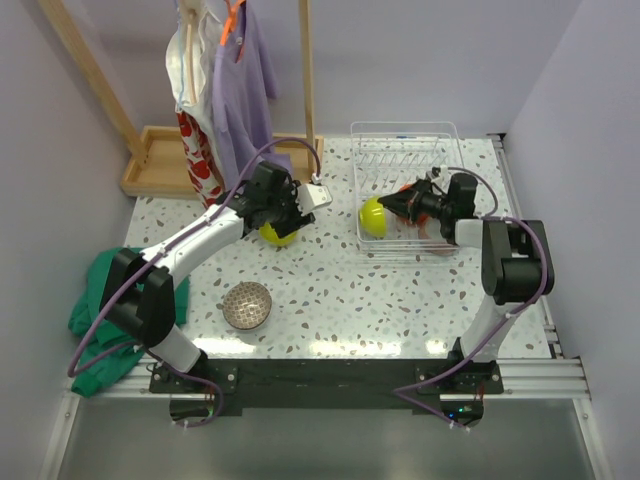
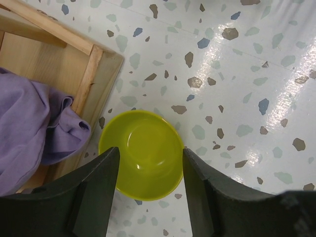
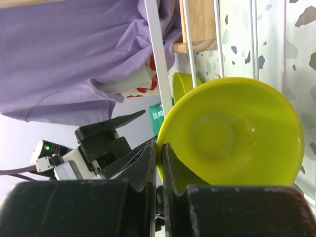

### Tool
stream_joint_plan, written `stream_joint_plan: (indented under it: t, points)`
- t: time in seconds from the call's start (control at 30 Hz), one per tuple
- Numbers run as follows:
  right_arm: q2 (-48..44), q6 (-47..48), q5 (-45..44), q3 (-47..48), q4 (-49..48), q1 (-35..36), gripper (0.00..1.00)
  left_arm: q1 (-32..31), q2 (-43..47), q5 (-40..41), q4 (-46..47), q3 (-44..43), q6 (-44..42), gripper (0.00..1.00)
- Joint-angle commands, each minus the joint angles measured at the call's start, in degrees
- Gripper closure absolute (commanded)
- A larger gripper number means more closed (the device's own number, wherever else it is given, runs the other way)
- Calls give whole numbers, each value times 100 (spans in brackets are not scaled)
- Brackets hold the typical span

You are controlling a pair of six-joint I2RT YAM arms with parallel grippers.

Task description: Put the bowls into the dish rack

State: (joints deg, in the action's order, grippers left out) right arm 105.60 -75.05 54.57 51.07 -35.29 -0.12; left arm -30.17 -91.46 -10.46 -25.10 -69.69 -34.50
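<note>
A lime green bowl (image 1: 278,237) sits upright on the table beside the wooden base; in the left wrist view (image 2: 142,158) it lies between my fingers. My left gripper (image 1: 285,222) (image 2: 150,154) is open just above it, one finger on each side. My right gripper (image 1: 388,206) (image 3: 161,148) is shut on the rim of a second lime green bowl (image 1: 373,217) (image 3: 232,136), held tilted on edge at the left side of the wire dish rack (image 1: 405,150). A red shape (image 1: 431,229) shows in the rack under the right gripper. A grey-brown speckled bowl (image 1: 247,305) sits near the front left.
A wooden tray base (image 1: 160,165) (image 2: 44,54) with posts stands at the back left, with purple clothing (image 1: 240,90) (image 2: 29,128) hanging over it. A green cloth (image 1: 100,300) lies at the table's left edge.
</note>
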Motion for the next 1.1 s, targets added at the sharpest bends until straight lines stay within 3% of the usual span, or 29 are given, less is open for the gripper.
stream_joint_plan:
  t: [0.0,0.1,0.2,0.37,0.63,0.77,0.97,1.07]
  points:
    - [-145,50,81,69,486,30,100,-59,-100,-149,146,-308,137,41]
    - [-154,585,-42,209,1503,21,100,-103,-153,-132,155,-361,119,41]
    - [-171,1579,-402,534,3288,30,100,-111,-197,-123,172,-414,119,41]
    - [-233,1985,-728,545,4081,-181,100,-120,-197,-123,190,-414,136,41]
    - [-22,844,-535,-272,2985,-331,100,-164,-197,-88,172,-422,137,41]
    - [22,1035,-605,-116,3246,-348,100,-199,-205,-53,155,-440,128,41]
    - [-338,2695,-1490,937,5337,-436,71,-296,-206,26,199,-449,119,40]
    - [-601,3495,-2097,1456,6331,-480,67,-322,-188,18,251,-423,110,39]
